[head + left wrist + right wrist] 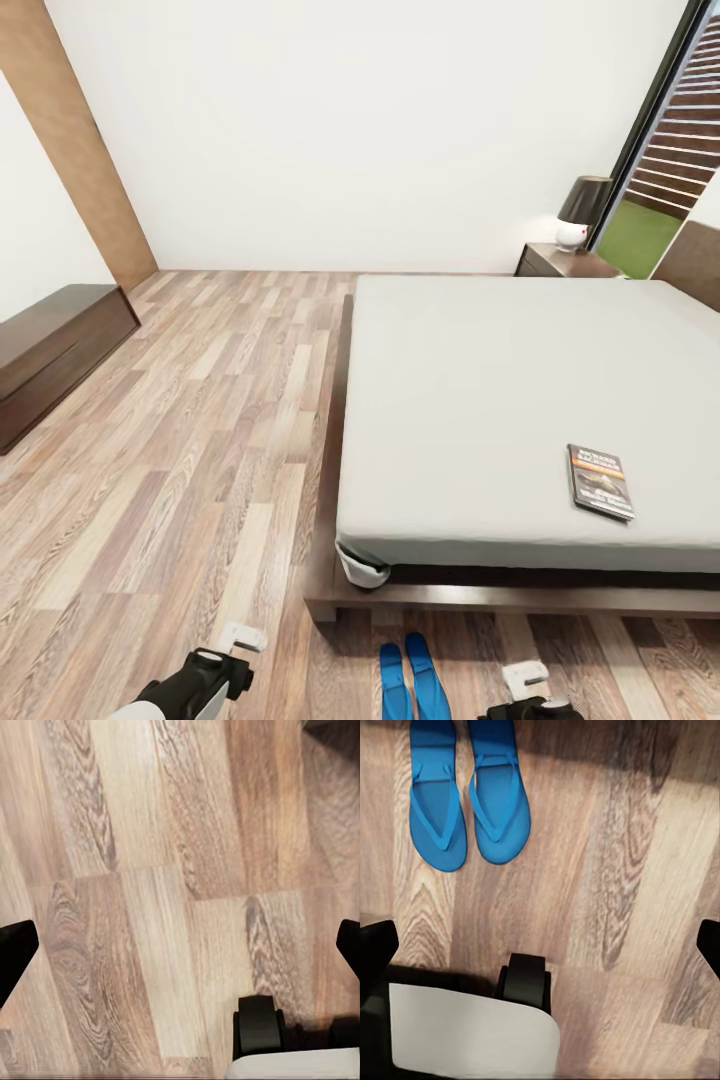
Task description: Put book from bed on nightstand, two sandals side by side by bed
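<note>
Sandals (413,680), two bright blue ones, lie side by side on the wood-plank floor (180,470) just in front of the bed's (520,400) foot end, between the two arms. In the right wrist view the pair (465,802) lies close together, straps up, apart from the black fingertips at the frame's edges. The book (600,481) rests flat on the light-grey mattress, near the edge closest to the robot and toward the right side. A dark-brown nightstand (560,262) stands beside the bed at the far wall, carrying a small lamp (582,212) with a dark shade and white base, next to the dark-framed window (665,150). A long low dark cabinet (50,350) runs along the left wall.

The left end effector (243,638) hangs over bare floor, its fingers spread wide with nothing between them. The right end effector (525,678) is likewise wide apart and empty, above the planks just right of the sandals.
</note>
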Controlling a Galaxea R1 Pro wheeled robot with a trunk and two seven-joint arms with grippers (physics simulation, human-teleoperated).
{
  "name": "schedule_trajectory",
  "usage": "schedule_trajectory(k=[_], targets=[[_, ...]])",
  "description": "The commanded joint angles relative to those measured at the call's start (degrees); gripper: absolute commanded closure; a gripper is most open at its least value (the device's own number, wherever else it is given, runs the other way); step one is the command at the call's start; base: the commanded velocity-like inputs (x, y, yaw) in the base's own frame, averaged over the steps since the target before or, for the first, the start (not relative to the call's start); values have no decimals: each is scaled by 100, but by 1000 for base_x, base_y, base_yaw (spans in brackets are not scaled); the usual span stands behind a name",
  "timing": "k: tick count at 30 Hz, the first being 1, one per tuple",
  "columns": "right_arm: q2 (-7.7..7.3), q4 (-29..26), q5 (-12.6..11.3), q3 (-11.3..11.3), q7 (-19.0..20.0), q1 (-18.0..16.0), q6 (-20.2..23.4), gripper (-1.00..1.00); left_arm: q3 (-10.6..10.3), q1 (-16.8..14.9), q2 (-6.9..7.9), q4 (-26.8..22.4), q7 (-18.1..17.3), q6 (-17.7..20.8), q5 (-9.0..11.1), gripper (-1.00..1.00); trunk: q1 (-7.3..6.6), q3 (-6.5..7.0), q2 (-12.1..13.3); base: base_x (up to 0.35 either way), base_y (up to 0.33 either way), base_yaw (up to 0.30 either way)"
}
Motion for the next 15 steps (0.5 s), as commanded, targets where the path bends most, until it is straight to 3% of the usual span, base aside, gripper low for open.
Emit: schedule_trajectory(k=[1, 15], targets=[[-2, 19, 56, 0, 24, 1, 34, -100, -30, 0, 2, 0, 14, 39, -18, -100, 0, -4, -2, 0, 0, 0], [-2, 81, 56, 0, 24, 1, 34, -100, -30, 0, 2, 0, 14, 39, -18, -100, 0, -4, -2, 0, 0, 0]])
